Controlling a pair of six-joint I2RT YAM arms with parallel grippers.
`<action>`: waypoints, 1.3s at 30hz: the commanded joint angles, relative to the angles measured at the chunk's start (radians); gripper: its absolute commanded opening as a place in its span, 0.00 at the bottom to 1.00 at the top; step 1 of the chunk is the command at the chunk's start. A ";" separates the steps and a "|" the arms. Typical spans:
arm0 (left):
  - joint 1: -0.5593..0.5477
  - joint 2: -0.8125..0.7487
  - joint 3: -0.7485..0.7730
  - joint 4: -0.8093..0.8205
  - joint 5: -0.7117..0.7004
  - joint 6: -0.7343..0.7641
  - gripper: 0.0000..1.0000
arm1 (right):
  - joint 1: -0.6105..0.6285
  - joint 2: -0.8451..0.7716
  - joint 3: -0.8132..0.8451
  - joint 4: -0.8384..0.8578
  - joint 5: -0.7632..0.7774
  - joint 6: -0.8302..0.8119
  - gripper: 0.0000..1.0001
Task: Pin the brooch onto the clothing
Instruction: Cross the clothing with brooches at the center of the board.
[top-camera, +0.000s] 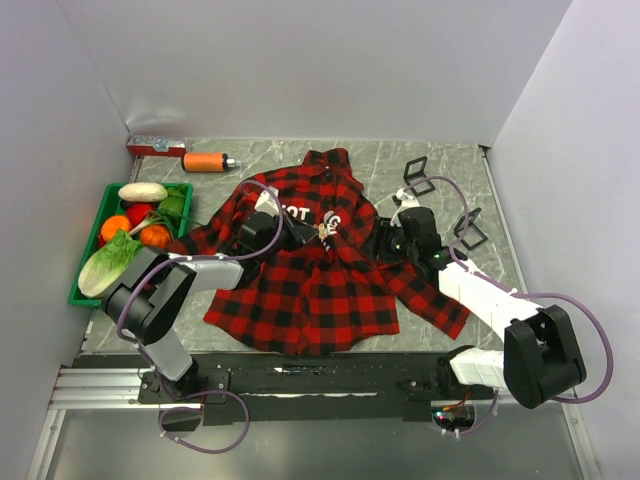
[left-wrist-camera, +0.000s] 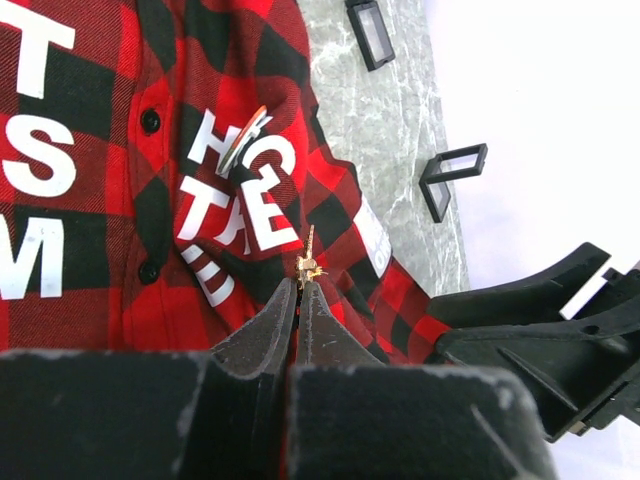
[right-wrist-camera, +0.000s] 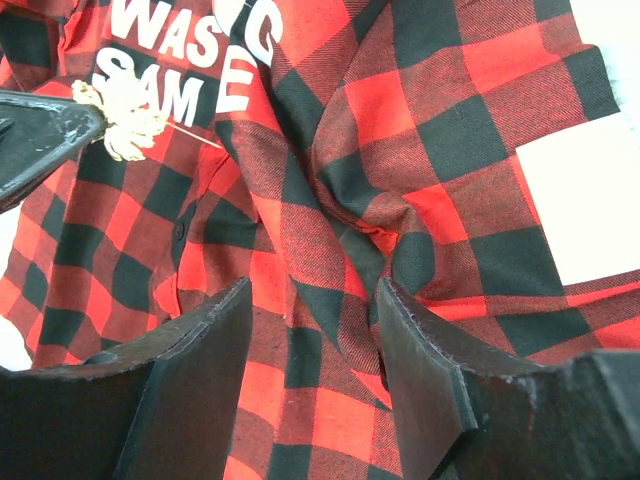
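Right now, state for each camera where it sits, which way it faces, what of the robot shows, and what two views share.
Top external: above and behind the bases, looking down at the table; left arm and right arm show, the shirt between them.
Left wrist: on the left arm, looking along the shut left claw, which pinches the brooch over the lettering.
Right wrist: on the right arm, looking past the open right claw at plaid folds.
Shared: both wrist views show the brooch and the shirt's white lettering.

Grey marbled table (top-camera: 385, 165), white walls (top-camera: 300, 60)
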 joint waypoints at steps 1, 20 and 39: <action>0.003 0.022 0.006 0.081 0.017 -0.018 0.01 | 0.005 -0.031 -0.005 0.017 0.005 0.002 0.60; 0.005 0.049 0.005 0.091 0.012 -0.021 0.01 | 0.003 -0.034 -0.001 0.014 0.002 0.000 0.59; 0.003 0.114 -0.007 0.140 0.031 -0.050 0.01 | 0.020 0.029 0.008 0.066 -0.032 -0.021 0.58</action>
